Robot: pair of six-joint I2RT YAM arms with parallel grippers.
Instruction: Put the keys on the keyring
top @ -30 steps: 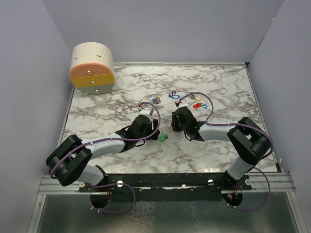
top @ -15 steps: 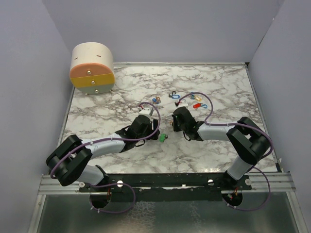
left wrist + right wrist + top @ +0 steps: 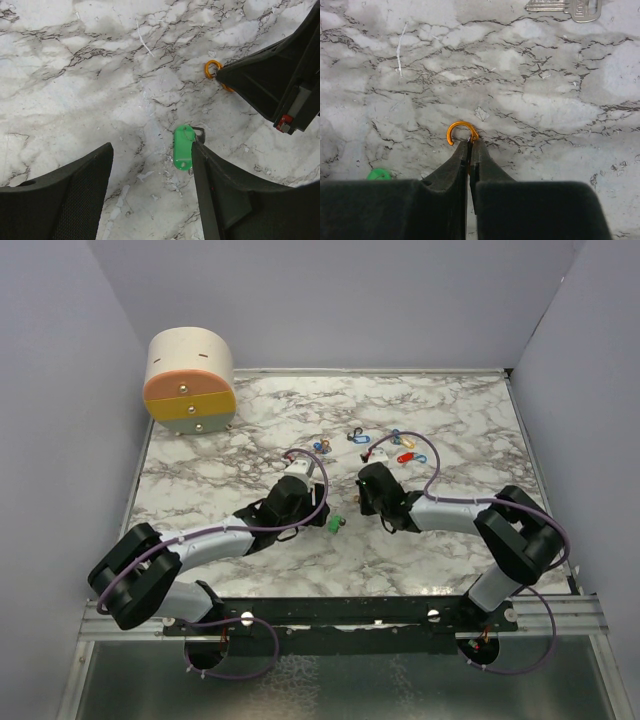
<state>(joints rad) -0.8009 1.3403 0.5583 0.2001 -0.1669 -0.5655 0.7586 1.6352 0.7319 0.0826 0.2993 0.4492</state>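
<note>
My right gripper [image 3: 471, 143] is shut, its tips pinching one end of the orange keyring [image 3: 455, 127], a small open hook lying on the marble. The left wrist view shows the same keyring [image 3: 212, 68] at the tip of the right gripper [image 3: 222, 76]. A green-tagged key [image 3: 183, 147] lies flat on the table, right against the inner side of my left gripper's right finger [image 3: 220, 190]. The left gripper [image 3: 152, 150] is open and holds nothing. From above, the green key [image 3: 333, 524] sits between the two wrists. More coloured keys [image 3: 405, 457] lie farther back.
A bare silver key [image 3: 570, 6] lies just beyond the right gripper. Blue and orange tagged keys [image 3: 321, 446] and loop clips [image 3: 358, 437] are scattered mid-table. A round cream and orange drawer box [image 3: 190, 380] stands at the back left corner.
The right gripper has shut on the orange keyring and shifted slightly right. The left gripper stays open in nearly the same place.
</note>
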